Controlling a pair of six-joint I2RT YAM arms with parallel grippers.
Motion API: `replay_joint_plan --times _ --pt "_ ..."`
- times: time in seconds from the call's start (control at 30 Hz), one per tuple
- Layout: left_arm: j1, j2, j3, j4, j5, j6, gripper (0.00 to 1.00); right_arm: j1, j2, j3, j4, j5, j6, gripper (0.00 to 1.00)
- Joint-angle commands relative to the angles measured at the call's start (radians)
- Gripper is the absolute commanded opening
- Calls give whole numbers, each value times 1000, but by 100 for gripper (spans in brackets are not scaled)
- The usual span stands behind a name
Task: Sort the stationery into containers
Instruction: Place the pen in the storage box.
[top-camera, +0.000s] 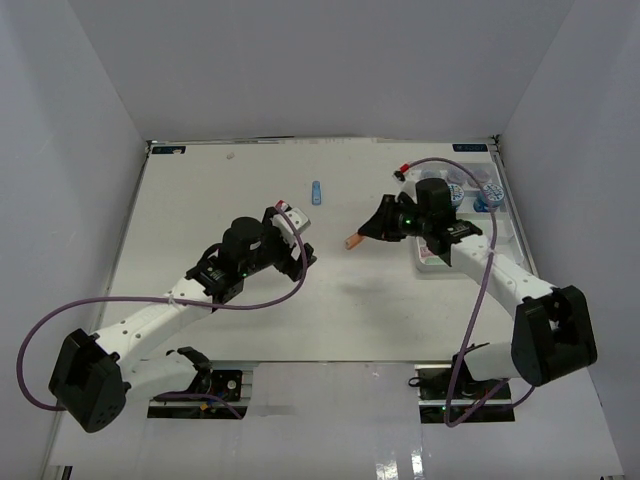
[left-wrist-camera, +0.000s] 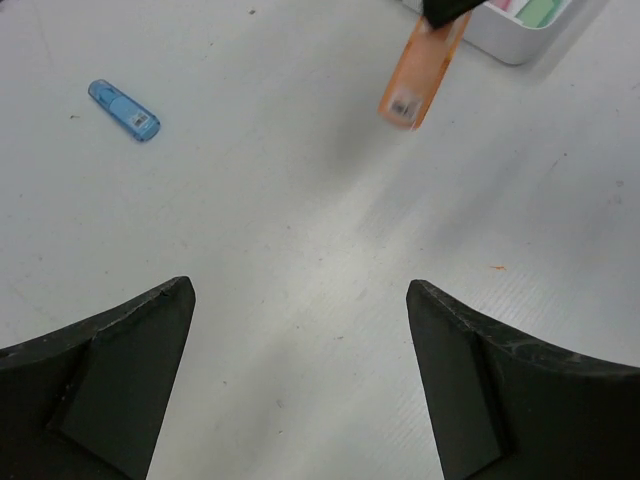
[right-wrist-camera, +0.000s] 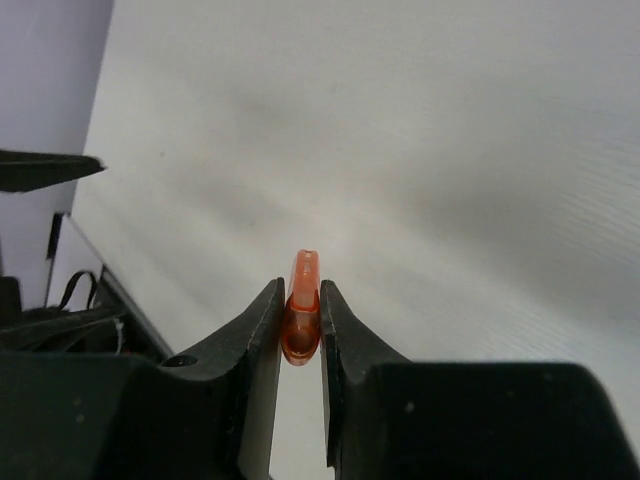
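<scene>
- white bench (top-camera: 200, 200), pale walls around.
- right tool (right-wrist-camera: 298, 295) pinched shut on the orange highlighter (right-wrist-camera: 302, 322) — held off the bench, likely bound for the tray (left-wrist-camera: 505, 45) behind it.
- left tool (left-wrist-camera: 300, 288) wide apart, holding nothing; blue highlighter (left-wrist-camera: 124, 110) lies ahead-left.

I can read no lettering on any of my remote feeds. The orange highlighter (left-wrist-camera: 422, 70) has a small dark printed patch near its end, too blurred to read. The blue highlighter (left-wrist-camera: 123, 110), well left of it, carries a similar patch, also unreadable. A sticker (top-camera: 470, 148) far beyond the orange highlighter is too small to make out.
</scene>
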Motion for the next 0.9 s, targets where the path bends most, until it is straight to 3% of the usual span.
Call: replay_joint_plan --times 0.0,0.17,0.37,0.57,0.87 --pt "-4 13 15 9 -97 -82 98 -163 -91 -53 -98 59 -104 9" --pt "-3 70 56 -23 -186 -143 98 -398 -163 -119 -139 100 -165 9" --pt "-1 121 79 -54 -226 -181 98 -596 -157 -141 -187 64 -215 9" --pt "0 156 93 -75 -260 -206 98 -669 -114 -158 -184 65 -215 14" --pt "19 243 150 -144 -329 -332 98 -685 -25 -110 -185 137 -192 39"
